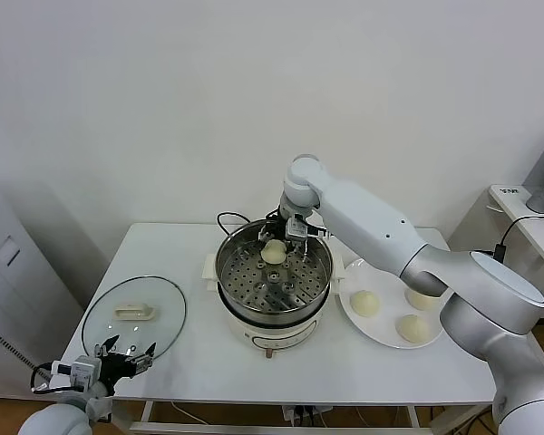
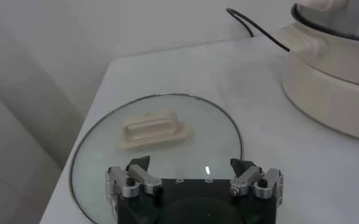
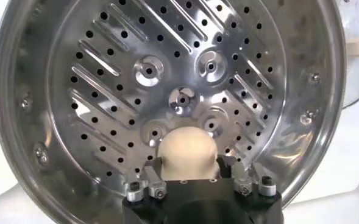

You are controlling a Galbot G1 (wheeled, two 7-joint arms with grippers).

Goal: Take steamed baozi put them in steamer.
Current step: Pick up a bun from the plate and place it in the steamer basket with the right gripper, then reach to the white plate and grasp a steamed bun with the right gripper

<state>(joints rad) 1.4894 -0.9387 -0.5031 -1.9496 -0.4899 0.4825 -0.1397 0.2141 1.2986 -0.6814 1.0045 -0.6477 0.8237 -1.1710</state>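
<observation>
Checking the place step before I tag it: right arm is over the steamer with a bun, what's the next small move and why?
Probably lift the right gripper straight up. Its fingers stand apart on either side of the baozi, which sits on the perforated tray of the steamer, so the bun looks released. Three buns wait on the plate. The left gripper hangs open over the glass lid.

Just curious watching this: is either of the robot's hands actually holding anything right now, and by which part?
Nothing is firmly held. The right gripper has its fingers spread on either side of a baozi over the steamer tray. The left gripper is open and empty.
</observation>
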